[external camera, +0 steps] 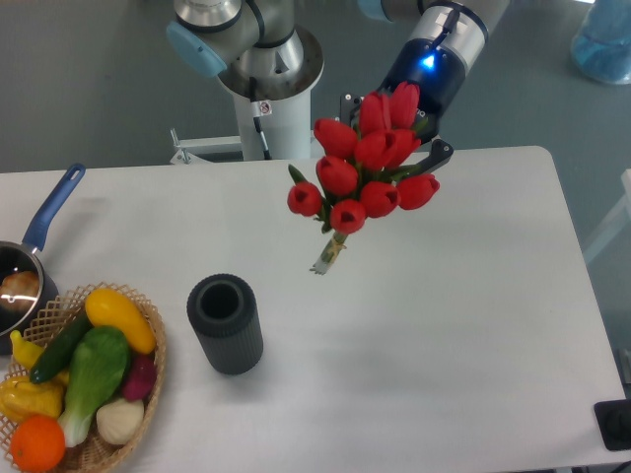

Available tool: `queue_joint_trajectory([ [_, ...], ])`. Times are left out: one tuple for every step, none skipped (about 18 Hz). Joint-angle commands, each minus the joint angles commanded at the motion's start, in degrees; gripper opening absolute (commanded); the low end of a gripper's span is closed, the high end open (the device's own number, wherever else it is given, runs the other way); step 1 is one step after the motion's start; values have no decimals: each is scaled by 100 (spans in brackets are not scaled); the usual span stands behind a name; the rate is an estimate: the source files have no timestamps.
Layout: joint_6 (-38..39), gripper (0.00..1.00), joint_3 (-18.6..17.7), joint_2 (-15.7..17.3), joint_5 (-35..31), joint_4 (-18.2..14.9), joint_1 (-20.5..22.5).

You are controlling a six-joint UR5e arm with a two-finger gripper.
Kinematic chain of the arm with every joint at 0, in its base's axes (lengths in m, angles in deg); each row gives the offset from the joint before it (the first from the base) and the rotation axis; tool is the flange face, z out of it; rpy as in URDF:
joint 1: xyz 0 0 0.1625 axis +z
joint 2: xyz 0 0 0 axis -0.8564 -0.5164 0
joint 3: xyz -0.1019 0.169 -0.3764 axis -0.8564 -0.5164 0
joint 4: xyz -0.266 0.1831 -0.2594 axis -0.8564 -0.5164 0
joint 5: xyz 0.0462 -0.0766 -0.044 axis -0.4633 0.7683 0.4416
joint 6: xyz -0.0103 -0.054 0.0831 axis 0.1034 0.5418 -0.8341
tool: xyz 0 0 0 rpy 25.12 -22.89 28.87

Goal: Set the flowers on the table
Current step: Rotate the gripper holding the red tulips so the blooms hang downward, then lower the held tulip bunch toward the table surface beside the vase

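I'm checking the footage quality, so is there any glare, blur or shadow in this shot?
Fixed camera: sharp, evenly lit. The flowers held in the claw look crisp, casting no clear shadow. The dark cylinder throws a soft shadow on the table. No strong glare.

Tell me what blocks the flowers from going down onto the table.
Nothing visible does. The flowers hang in the tool above bare table; the dark cylinder vase stands off to the lower left, apart from them.

Flowers aloft over table
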Motion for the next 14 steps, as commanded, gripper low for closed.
queue_joint_trajectory([
  [9,34,44,-9,-272,-9,-9],
  [0,34,53,-17,-588,-9,-18],
  [0,34,62,-26,-922,-9,-44],
  [-9,34,79,-70,-1299,-9,-96],
  [-17,34,80,-96,-1686,-9,-140],
  [-44,34,80,-123,-2073,-17,-184],
  [-53,34,71,-184,-2329,-18,-237],
  [-53,34,79,-245,-2505,-61,-368],
  [-53,34,71,-263,-2821,-157,-430],
  [-53,34,62,-281,-3163,-202,-448],
  [-70,34,62,-325,-3532,-211,-492],
  [-70,34,62,-395,-3831,-211,-588],
  [-70,34,71,-465,-4095,-211,-728],
  [-70,34,79,-509,-4403,-211,-808],
])
